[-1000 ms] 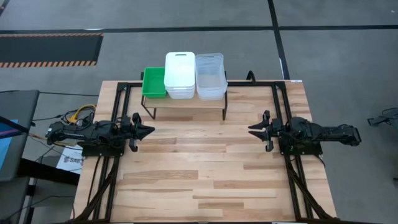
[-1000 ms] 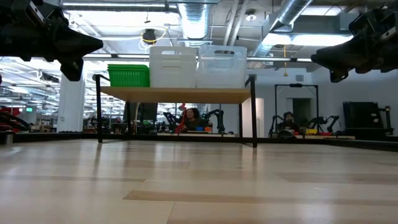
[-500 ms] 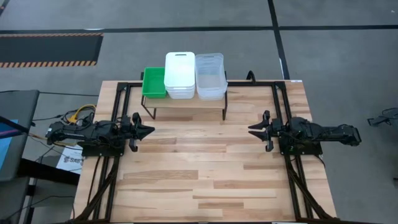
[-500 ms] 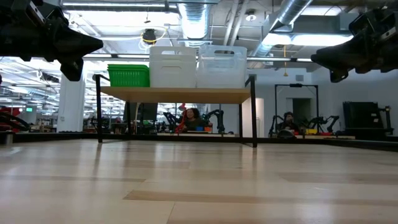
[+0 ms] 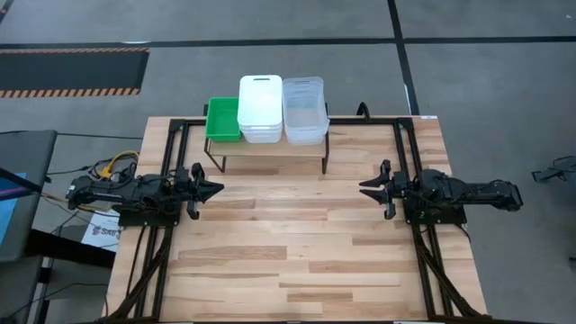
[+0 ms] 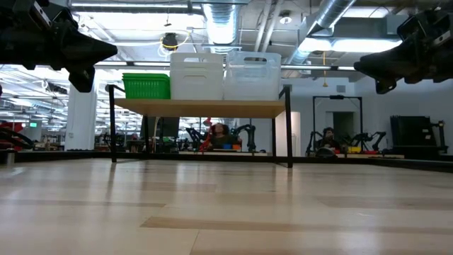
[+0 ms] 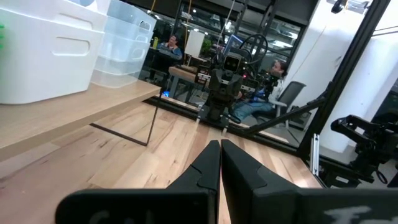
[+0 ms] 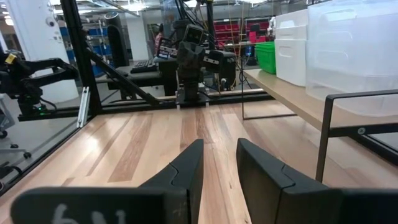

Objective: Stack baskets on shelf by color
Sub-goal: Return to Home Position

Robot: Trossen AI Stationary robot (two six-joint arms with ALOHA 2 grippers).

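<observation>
Three stacks of baskets stand side by side by their bottoms on the shelf (image 5: 270, 147) at the table's far middle. The green stack (image 5: 222, 120) is on the left, the white (image 5: 260, 108) in the middle and the clear (image 5: 303, 110) on the right. The green stack is lower than the other two (image 6: 146, 86). My left gripper (image 5: 219, 189) hovers at the table's left, shut and level, pointing right. My right gripper (image 5: 362, 188) hovers at the right, shut with a narrow slit, pointing left. Both are clear of the shelf and hold nothing.
The shelf stands on thin black legs (image 6: 289, 127) with open space beneath. A black frame (image 5: 405, 153) runs along the table's far and side edges. Bare wooden tabletop (image 5: 288, 252) lies between the arms. Cables (image 5: 112, 166) lie off the left edge. People sit in the room behind (image 6: 218, 133).
</observation>
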